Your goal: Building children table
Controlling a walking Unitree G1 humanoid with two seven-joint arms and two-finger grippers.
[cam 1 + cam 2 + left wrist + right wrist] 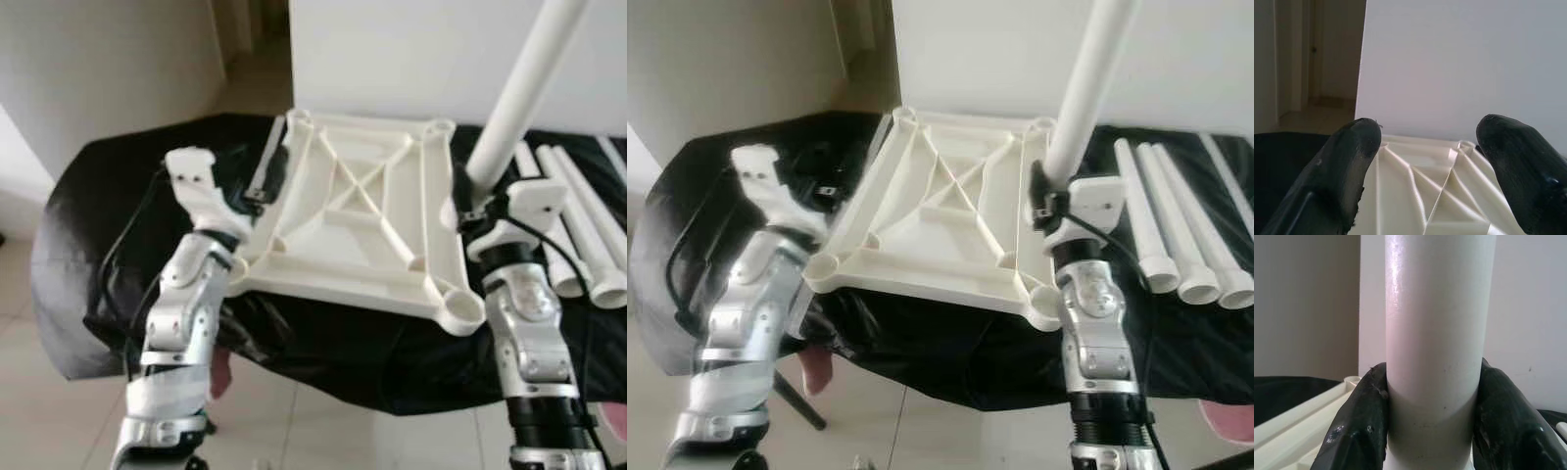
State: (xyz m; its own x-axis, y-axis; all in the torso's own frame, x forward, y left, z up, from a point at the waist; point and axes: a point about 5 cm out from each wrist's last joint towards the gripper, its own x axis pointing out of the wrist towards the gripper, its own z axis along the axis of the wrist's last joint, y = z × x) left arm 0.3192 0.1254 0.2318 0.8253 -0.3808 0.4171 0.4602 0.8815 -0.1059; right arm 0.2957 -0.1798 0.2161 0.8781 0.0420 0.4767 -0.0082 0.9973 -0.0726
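Note:
A white ribbed tabletop lies upside down on a black cloth, with round leg sockets at its corners. My right gripper is shut on a white leg tube. The tube stands nearly upright, leaning away to the right, at the tabletop's right edge. In the right wrist view both fingers press on the tube. My left gripper is at the tabletop's left edge. It is open, and the tabletop lies beyond its fingers.
Three more white leg tubes lie side by side on the cloth to the right. A white wall panel stands close behind the table. Tiled floor is in front, with a pink object under the cloth's near edge.

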